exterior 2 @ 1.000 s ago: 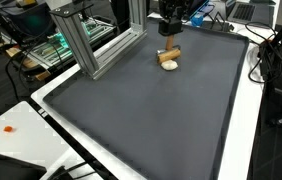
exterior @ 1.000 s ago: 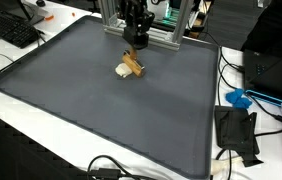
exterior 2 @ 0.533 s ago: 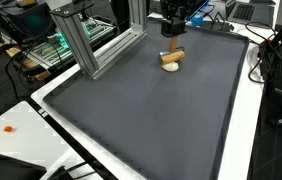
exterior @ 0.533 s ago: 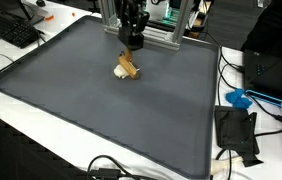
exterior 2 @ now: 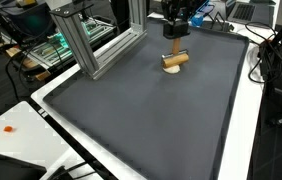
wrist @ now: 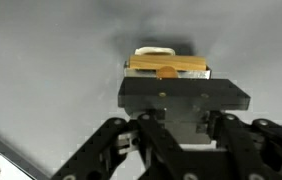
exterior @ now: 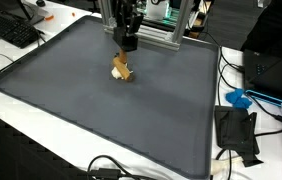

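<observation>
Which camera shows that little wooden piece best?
An exterior view: the wooden piece shows whole there. In an exterior view it looks tilted and less distinct; the wrist view shows its tan face beyond the end effector.

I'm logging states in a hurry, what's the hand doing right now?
Hand: appears closed on the handle of the small tan wooden roller, which sits tilted just below it.

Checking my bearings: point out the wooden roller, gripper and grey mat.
wooden roller (wrist: 168, 68), wrist view, tan top face.
gripper (exterior 2: 175, 40), an exterior view, between fingertips.
grey mat (exterior: 101, 120), an exterior view, bare middle.
</observation>
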### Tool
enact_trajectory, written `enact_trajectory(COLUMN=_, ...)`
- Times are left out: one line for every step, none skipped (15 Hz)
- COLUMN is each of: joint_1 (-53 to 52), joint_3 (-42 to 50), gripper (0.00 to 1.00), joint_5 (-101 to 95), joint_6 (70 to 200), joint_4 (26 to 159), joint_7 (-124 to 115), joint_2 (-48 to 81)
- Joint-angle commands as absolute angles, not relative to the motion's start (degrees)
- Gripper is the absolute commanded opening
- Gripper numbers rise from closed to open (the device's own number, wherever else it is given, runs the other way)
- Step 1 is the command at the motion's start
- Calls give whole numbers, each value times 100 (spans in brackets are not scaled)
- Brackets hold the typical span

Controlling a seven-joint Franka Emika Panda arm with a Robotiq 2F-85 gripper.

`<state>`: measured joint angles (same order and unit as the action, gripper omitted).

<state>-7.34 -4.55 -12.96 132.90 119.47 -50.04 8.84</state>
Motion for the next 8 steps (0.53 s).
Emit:
enact_trajectory(joint_1=-807, joint_3=-248, gripper=22, joint_5=-1736, joint_6=13717, joint_4=12087, joint_7=-5563, joint_2=1032)
enact_trajectory(joint_1=-811, joint_3=-227, gripper=22, joint_5=-1802, joint_6=13749, joint_4=12090, joint_7=-5691, joint_2=1036)
enact_trajectory(joint_1=-814, joint_3=-209, gripper=22, joint_5=-1846, joint_6=13775, joint_4=12096, joint_7=-5803, joint_2=1043)
enact_trajectory(joint_1=-815, joint_3=-196, gripper=22, joint_5=-1875, joint_6=13797, joint_4=12098, joint_7=-5890, joint_2=1057)
enact_trajectory(joint_1=-817, joint_3=-189, gripper=22, joint_5=-1884, joint_6=13785, joint_4=12094, joint_7=-5941, joint_2=1074)
enact_trajectory(joint_1=-809, joint_3=-194, gripper=22, joint_5=-1834, joint_6=13806, joint_4=12099, joint_7=-5927, joint_2=1082)
enact_trajectory(joint_1=-808, joint_3=-196, gripper=22, joint_5=-1798, joint_6=13805, joint_4=12095, joint_7=-5920, joint_2=1093)
enact_trajectory(joint_1=-806, joint_3=-200, gripper=22, joint_5=-1749, joint_6=13801, joint_4=12092, joint_7=-5894, joint_2=1098)
